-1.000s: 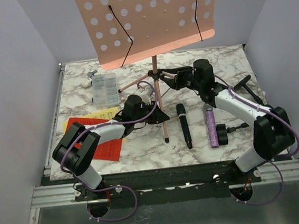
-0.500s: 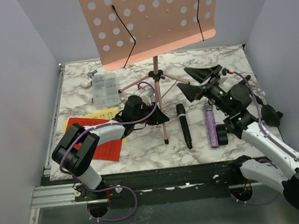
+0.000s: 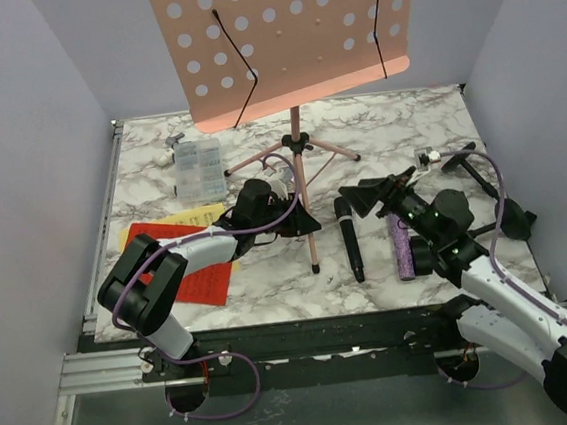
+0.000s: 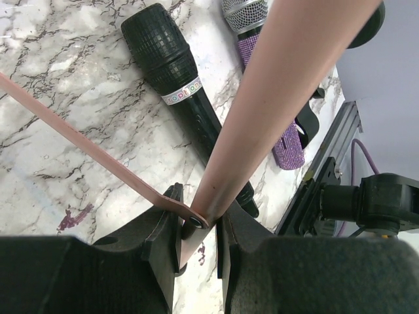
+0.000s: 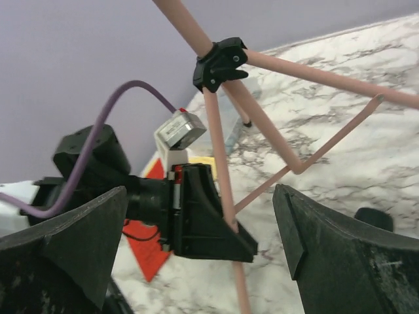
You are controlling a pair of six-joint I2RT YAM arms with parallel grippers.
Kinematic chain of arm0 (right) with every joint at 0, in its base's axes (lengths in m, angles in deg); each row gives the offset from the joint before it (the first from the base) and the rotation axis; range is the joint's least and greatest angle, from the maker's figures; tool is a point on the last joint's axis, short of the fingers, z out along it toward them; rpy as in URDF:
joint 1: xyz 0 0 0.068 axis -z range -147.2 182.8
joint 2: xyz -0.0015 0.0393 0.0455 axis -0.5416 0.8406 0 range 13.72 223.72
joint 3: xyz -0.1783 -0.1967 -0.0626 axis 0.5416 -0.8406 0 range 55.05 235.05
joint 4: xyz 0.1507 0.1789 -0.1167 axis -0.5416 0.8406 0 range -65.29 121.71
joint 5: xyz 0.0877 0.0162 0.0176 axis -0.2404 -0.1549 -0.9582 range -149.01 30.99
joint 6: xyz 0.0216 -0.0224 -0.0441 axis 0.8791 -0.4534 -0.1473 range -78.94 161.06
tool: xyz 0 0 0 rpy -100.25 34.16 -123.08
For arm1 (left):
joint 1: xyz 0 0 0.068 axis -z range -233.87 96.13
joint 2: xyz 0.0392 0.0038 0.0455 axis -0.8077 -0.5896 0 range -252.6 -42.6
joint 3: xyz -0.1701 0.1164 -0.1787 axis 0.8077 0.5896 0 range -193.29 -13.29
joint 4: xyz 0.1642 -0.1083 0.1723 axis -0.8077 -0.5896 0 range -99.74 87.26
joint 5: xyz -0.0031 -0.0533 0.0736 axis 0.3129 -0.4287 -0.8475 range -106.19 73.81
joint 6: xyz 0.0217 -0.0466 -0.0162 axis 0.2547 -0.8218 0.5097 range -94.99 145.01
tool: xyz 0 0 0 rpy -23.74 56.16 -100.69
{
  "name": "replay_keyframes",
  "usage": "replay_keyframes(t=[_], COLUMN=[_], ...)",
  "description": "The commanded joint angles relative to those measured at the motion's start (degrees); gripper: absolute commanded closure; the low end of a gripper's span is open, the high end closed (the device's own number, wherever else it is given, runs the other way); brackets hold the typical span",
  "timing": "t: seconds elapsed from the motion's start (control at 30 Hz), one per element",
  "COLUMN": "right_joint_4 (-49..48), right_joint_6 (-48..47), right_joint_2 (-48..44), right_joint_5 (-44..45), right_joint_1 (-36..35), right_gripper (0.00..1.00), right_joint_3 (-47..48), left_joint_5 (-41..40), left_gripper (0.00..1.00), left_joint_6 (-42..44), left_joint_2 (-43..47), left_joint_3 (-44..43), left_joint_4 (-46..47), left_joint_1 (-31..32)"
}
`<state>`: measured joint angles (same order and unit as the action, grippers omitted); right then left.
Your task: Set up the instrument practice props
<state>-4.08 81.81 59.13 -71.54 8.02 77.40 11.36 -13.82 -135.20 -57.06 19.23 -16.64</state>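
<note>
The pink perforated music rack [image 3: 287, 41] stands on thin tripod legs [image 3: 304, 185] at the table's middle back. My left gripper [image 3: 302, 221] is shut on the near tripod leg [image 4: 281, 98], low on it, as the left wrist view [image 4: 196, 229] shows. The black microphone [image 3: 349, 238] and purple glitter microphone [image 3: 401, 246] lie side by side right of that leg. My right gripper [image 3: 374, 196] is open and empty above the microphones, facing the tripod [image 5: 219, 62]. Red [image 3: 183, 267] and yellow [image 3: 189, 219] music sheets lie flat at the left. Two black mic holders [image 3: 457, 164] [image 3: 517, 221] lie at the right.
A clear plastic compartment box [image 3: 200, 168] sits at the back left beside the tripod. The grey enclosure walls stand close on both sides. The metal rail [image 3: 307, 349] runs along the near edge.
My right arm has pulled back from the tripod hub toward the near right, its gripper open. The rack shifted slightly right. My left gripper has held the leg throughout.
</note>
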Motion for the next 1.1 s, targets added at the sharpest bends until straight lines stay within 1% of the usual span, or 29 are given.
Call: replay_keyframes(t=[0.0,0.13,0.2,0.3,0.4,0.47,0.7,0.8,0.9,1.0,1.03,1.07], right_joint_4=[9.1,2.5,0.7,0.0,-5.5,-8.1,-12.5,-15.8,-18.7,-22.8,-23.9,-24.9], right_joint_6=[-15.6,-14.0,-14.1,-14.3,-13.2,-11.9,-10.4,-10.4,-10.2,-9.8,-9.7,-9.5], right_joint_2=[8.1,13.7,17.0,23.7,28.6,31.0,38.4,39.4,40.7,41.9,42.4,42.7], right_joint_5=[-2.8,-5.5,-6.5,-10.6,-10.7,-10.4,-9.8,-7.8,-6.9,-5.8,-5.4,-4.3], right_joint_1=[0.0,-1.0,-1.1,-1.6,-3.0,-3.1,-4.0,-4.8,-6.0,-7.2,-7.5,-7.7], right_gripper=[0.00,0.00,0.01,0.08,0.12,0.18,0.39,0.40,0.44,0.49,0.53,0.62], right_joint_3=[4.2,6.6,8.9,14.3,16.1,17.2,21.5,20.5,19.7,18.1,17.7,17.2], left_joint_5=[-2.4,-3.4,-3.9,-4.1,-4.1,-4.2,-4.8,-4.5,-4.8,-5.4,-5.5,-5.9], left_gripper=[0.96,0.94,0.94,0.94,0.96,0.98,0.98,0.97,0.95,0.90,0.90,0.89], left_joint_6=[0.0,1.4,1.7,2.1,2.4,2.7,3.3,3.5,3.8,4.0,4.0,4.1], left_joint_2=[0.1,0.9,1.1,1.0,0.6,0.4,-0.2,-0.6,-0.6,-0.2,-0.1,0.2], left_joint_3=[0.8,0.6,0.8,1.0,1.0,1.0,0.7,0.5,0.8,1.2,1.3,1.4], left_joint_4=[-12.7,-13.8,-14.0,-14.3,-14.6,-14.7,-15.4,-15.8,-15.9,-16.2,-16.5,-16.8], left_joint_1=[0.2,0.2,0.2,0.3,0.2,0.3,0.2,0.3,0.3,0.2,0.2,0.2])
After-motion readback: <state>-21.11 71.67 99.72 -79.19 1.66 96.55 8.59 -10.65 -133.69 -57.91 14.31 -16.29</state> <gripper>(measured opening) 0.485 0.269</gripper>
